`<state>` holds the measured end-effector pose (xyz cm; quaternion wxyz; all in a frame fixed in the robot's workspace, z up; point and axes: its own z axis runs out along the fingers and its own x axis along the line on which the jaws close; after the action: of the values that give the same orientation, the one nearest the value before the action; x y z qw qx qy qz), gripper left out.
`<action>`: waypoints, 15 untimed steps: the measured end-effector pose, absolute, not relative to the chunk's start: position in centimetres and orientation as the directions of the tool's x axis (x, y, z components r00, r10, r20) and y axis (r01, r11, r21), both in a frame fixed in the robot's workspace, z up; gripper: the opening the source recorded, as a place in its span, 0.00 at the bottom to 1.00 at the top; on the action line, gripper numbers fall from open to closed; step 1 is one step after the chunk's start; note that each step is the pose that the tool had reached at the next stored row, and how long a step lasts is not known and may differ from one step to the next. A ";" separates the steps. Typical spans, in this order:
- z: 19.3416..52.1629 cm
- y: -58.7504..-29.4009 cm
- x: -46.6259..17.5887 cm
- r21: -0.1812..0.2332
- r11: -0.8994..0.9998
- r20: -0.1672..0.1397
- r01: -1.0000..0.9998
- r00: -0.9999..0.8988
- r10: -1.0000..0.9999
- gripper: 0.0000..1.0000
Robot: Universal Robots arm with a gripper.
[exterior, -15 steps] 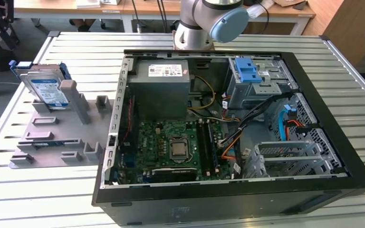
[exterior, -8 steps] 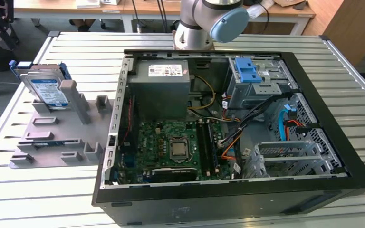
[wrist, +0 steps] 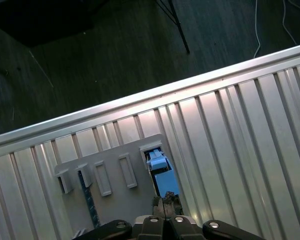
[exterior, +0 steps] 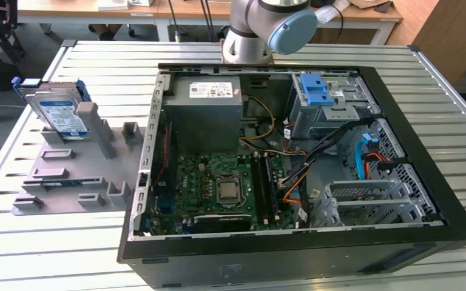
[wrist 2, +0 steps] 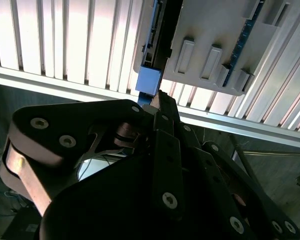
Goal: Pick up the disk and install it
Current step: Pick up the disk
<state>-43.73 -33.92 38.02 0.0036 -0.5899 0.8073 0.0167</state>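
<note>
So the disk (exterior: pixel 61 115) is standing on edge in the grey holder (exterior: pixel 71 176), sitting on the bench (exterior: pixel 22 242) on the exterior view's left of the open PC case (exterior: pixel 298 245). In both wrist views the tool (wrist: pixel 165 202) is pointing at the disk's blue end, tips pressed together, gripping nothing.

tabletop (exterior: pixel 443 103): ribbed bare metal, bright sheen | disk (exterior: pixel 61 115): silver metal, white-and-blue label, blue plastic frame | holder (exterior: pixel 63 176): matt grey plastic (smooth, no shine) | computer case (exterior: pixel 298 254): matt black shell, dull grey metal inside
</note>
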 end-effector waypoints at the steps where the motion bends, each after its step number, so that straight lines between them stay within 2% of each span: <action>1: 38.0 -33.9 -43.7 0.023 0.303 -0.025 -0.953 -0.303 -0.953 0.11; 15: 38.0 -33.9 -43.7 0.023 0.294 -0.026 -0.955 -0.295 -0.955 0.11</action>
<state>-43.72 -33.92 38.02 0.0035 -0.5938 0.8044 0.0167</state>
